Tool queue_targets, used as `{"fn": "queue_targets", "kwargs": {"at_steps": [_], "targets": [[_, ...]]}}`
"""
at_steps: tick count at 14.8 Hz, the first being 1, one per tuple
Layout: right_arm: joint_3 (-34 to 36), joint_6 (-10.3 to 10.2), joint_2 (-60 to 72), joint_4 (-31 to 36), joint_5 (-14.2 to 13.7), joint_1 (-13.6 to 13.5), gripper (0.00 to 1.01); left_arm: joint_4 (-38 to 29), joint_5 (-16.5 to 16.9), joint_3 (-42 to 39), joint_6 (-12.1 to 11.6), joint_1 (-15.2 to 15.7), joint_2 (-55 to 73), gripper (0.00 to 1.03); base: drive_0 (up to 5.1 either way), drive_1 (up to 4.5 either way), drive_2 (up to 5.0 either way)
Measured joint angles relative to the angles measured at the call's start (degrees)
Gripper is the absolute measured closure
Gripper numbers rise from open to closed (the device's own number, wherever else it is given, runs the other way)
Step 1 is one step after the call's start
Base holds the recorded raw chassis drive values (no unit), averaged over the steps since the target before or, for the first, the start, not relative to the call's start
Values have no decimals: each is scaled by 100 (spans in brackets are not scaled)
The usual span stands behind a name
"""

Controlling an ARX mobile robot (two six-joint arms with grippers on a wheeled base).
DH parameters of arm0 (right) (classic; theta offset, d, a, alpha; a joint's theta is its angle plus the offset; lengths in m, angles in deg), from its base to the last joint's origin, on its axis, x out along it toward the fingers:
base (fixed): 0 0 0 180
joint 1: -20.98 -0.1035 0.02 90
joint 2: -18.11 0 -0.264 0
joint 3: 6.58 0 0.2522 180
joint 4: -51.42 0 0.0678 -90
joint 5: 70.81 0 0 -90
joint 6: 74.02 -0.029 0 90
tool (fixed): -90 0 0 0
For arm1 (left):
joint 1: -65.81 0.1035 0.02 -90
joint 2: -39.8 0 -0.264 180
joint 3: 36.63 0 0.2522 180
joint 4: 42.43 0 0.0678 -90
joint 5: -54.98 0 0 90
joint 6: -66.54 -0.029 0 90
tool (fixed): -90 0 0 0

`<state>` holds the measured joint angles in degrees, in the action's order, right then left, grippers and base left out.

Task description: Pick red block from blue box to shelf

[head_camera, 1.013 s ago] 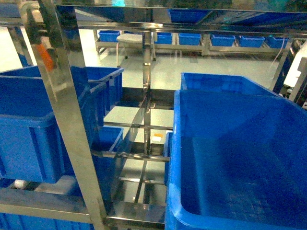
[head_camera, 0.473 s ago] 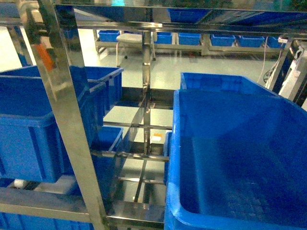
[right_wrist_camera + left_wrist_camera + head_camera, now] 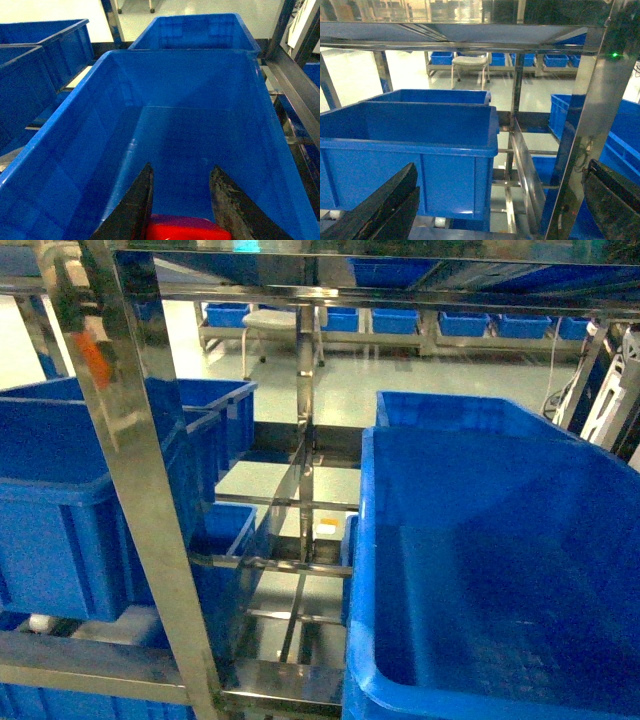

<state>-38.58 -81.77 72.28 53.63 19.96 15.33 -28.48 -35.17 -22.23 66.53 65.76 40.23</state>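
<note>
Red block pinched in the right gripper above a dark blue crate, half out of frame.

In the right wrist view the right gripper (image 3: pixel 182 200) has its two dark fingers closed narrowly on the red block (image 3: pixel 187 228), whose lower part is cut off by the picture's bottom edge; below lies the deep blue crate (image 3: pixel 75 150). The left gripper (image 3: pixel 500 210) stands wide, only its finger edges showing at the corners, before the steel shelf (image 3: pixel 592 125) and another blue crate (image 3: pixel 410 145). From the head camera neither gripper shows, only shelf posts and crates. No pale aqua tray can be made out.
</note>
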Motion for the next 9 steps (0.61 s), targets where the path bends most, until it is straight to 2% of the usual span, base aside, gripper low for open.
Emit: {"fn": "queue_targets", "kwargs": {"at_steps": [5, 9], "targets": [[2, -101, 243, 105, -98, -133, 74, 0, 2, 0, 0, 0, 0, 5, -489, 256, 256], [168, -142, 498, 540, -212, -232, 74, 0, 2, 0, 0, 0, 0, 5, -489, 256, 256]]}}
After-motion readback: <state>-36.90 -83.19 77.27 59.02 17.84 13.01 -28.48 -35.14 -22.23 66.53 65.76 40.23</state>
